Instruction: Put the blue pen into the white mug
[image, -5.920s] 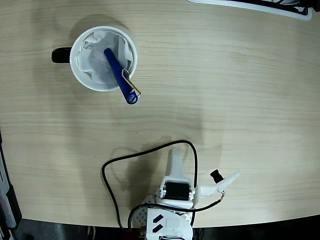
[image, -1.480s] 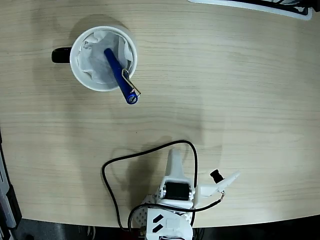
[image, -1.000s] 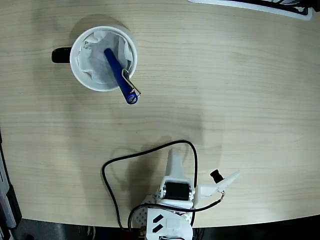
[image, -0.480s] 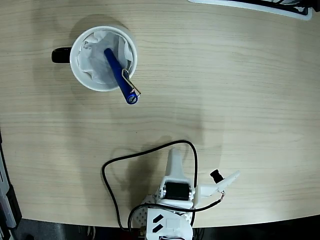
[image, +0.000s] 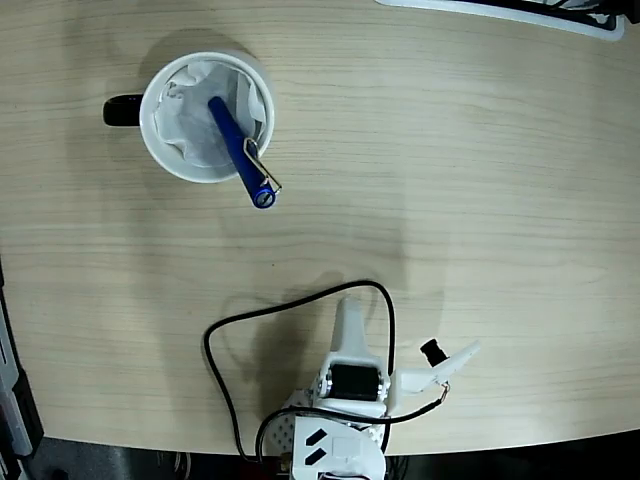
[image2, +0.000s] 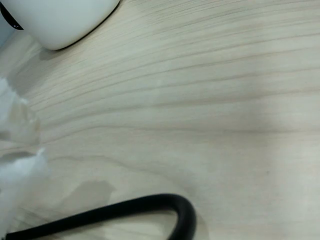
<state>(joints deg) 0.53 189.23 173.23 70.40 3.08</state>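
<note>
the blue pen (image: 240, 152) leaned in the white mug (image: 160, 140), capped end overhanging the rim; a knock could have tipped it out. the gripper (image: 350, 325) sat folded well away, its opening impossible to tell

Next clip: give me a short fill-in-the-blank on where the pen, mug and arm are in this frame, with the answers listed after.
1. In the fixed view, the blue pen leans inside the white ____.
2. The white mug has a handle coloured ____.
3. The pen's capped end with the silver clip sticks out over the mug's ____.
4. A black ____ loops over the wooden table near the arm's base.

Missing words: mug; black; rim; cable
</note>
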